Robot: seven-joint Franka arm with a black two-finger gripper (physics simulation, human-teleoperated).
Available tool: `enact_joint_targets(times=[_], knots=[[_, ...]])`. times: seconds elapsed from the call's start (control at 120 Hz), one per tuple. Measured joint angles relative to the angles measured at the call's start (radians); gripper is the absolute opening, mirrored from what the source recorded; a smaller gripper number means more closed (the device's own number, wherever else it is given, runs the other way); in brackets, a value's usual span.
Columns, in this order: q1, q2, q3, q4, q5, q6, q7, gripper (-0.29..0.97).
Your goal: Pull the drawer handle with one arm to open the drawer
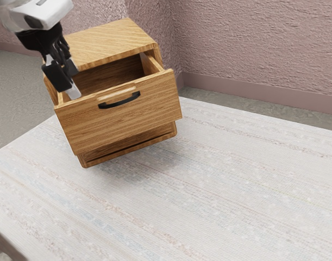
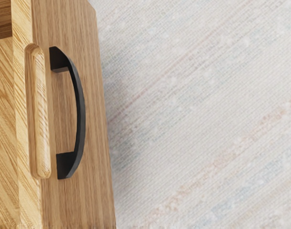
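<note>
Beside the open drawer (image 1: 122,117), the gripper (image 1: 68,86) slants down, its spread indiscernible.

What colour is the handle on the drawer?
The handle is black; the wrist view shows it best.

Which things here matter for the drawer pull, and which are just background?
Job:
- drawer, already pulled out
- black handle on its front
- wooden cabinet holding it
- end effector, by the drawer's corner, off the handle

Background:
- table
- wall
- floor
</note>
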Motion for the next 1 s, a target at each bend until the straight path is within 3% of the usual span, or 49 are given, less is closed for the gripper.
enact_joint_targets(times=[0.142,0.258,0.325,0.517,0.625,1.0], knots=[[0.007,-0.001,0.001,-0.012,0.017,-0.015,-0.064,0.63],[0.000,0.002,-0.127,0.010,0.013,-0.028,-0.143,0.65],[-0.006,0.031,-0.151,0.071,-0.005,-0.024,-0.188,0.66],[0.033,0.138,-0.070,0.126,-0.040,0.002,-0.293,0.67],[-0.008,0.215,-0.002,0.127,-0.101,0.030,-0.338,0.68],[0.010,0.289,0.021,0.085,-0.172,0.068,-0.441,0.73]])
